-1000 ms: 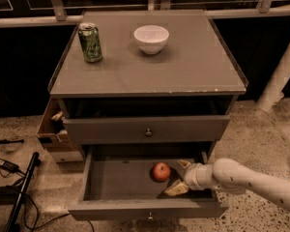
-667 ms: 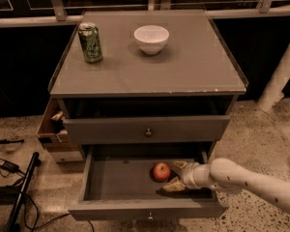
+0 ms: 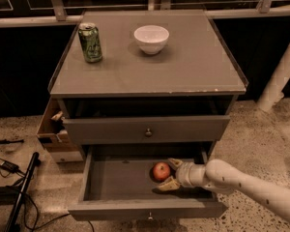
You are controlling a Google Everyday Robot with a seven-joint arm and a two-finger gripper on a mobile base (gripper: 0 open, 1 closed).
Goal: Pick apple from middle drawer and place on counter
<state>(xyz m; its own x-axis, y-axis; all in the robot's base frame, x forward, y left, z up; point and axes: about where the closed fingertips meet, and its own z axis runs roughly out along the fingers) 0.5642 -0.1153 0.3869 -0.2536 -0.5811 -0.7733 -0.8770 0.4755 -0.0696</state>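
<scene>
Red and small, the apple [image 3: 161, 171] sits on the bare floor of the open middle drawer [image 3: 117, 181], right of centre and nearer the back than the front. My gripper [image 3: 165, 174] reaches in from the right at the apple's level. Its fingers [image 3: 174, 163] are spread open, one behind the fruit and one in front, so I judge this to be the grasp step, with nothing lifted yet. I can't quite tell whether the pads touch the skin. Next I'd close gently, then rise clear of the drawer's sides before heading for the counter [image 3: 150, 74]. The apple is near round, with no real long axis. Its stem end seems to face up.
</scene>
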